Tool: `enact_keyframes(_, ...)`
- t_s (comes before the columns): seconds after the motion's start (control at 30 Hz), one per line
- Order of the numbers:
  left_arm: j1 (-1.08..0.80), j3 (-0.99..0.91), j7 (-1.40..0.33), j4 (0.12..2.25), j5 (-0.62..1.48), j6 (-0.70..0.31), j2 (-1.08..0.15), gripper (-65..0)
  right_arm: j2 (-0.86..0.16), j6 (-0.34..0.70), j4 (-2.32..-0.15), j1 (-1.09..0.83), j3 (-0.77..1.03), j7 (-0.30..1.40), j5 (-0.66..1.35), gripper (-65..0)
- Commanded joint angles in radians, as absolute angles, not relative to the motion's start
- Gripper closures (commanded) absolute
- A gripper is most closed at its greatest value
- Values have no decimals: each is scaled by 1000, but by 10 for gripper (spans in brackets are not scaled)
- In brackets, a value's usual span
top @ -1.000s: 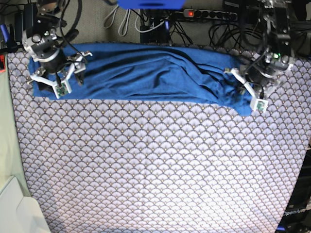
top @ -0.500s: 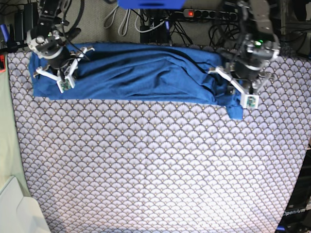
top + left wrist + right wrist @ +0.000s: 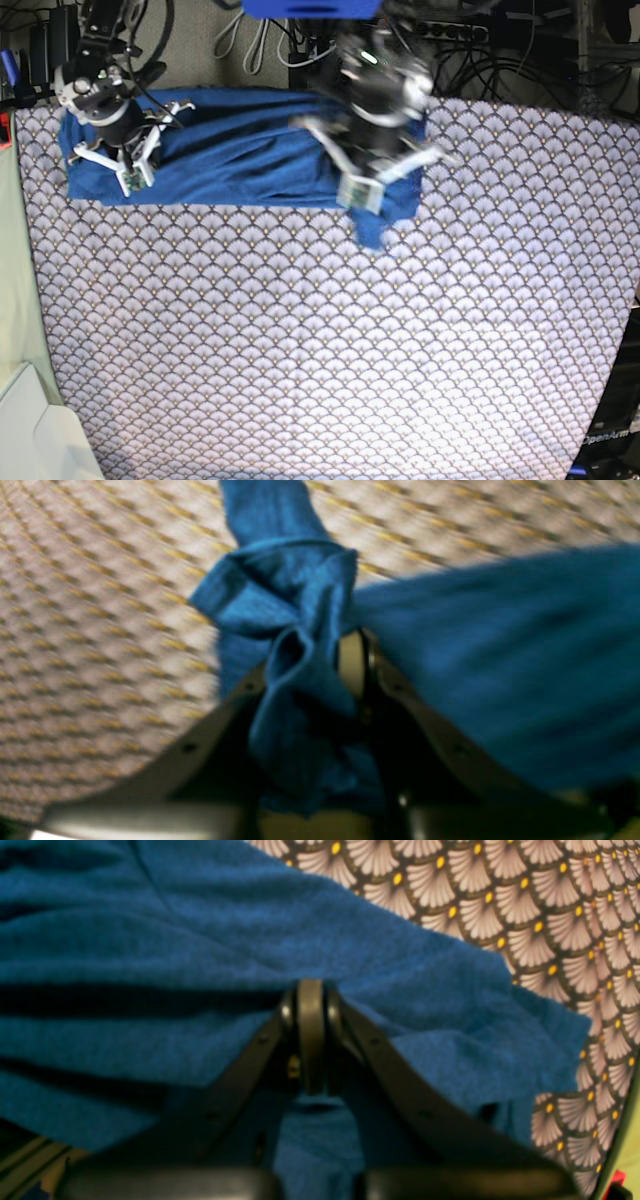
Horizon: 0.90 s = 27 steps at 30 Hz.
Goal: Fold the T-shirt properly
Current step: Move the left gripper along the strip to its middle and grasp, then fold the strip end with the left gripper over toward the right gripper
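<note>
The blue T-shirt [image 3: 250, 160] lies as a long creased band along the far edge of the scallop-patterned table cover [image 3: 320, 350]. My left gripper [image 3: 372, 185] hovers over the band's middle, shut on a bunched end of the shirt. A tail of fabric [image 3: 372, 232] hangs below it. In the left wrist view the gripper [image 3: 310, 665] pinches a wad of T-shirt [image 3: 280, 600] lifted above the cover. My right gripper [image 3: 125, 165] rests on the shirt's left end. In the right wrist view its tips [image 3: 310, 1005] are pressed together into puckered T-shirt [image 3: 200, 940].
Behind the table's far edge run a power strip and tangled cables [image 3: 430, 30]. A pale green surface [image 3: 12, 300] borders the left side. A white object [image 3: 35, 435] sits at the near left corner. A blue object [image 3: 310, 8] shows at the top edge.
My left gripper has swept from the right end to the middle, carrying the shirt's right end over the band. My right gripper went from open to shut on the left end.
</note>
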<state>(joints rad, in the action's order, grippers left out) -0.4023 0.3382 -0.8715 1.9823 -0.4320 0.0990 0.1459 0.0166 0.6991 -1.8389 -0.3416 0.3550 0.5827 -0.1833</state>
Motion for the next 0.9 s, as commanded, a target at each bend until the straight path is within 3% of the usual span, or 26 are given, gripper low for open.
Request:
enact_keyframes(0.0,-392,381,-849,1995,-437,133,157,-2,10,698,-1857,-338,358,565,-176,-10)
enact_keyframes(0.13,-392,498,-851,1960,-433,228,148,-3,10,698,-1862,-341,358,565,-176,-10)
enact_keyframes(0.47,-302,596,-970,1952,-183,234,50,-3,10,698,-1863,-343,358,565,-176,-10)
enact_keyframes(0.87,-203,601,-966,1952,120,237,-38,-2,10,698,-1863,-346,358,565,-176,-10)
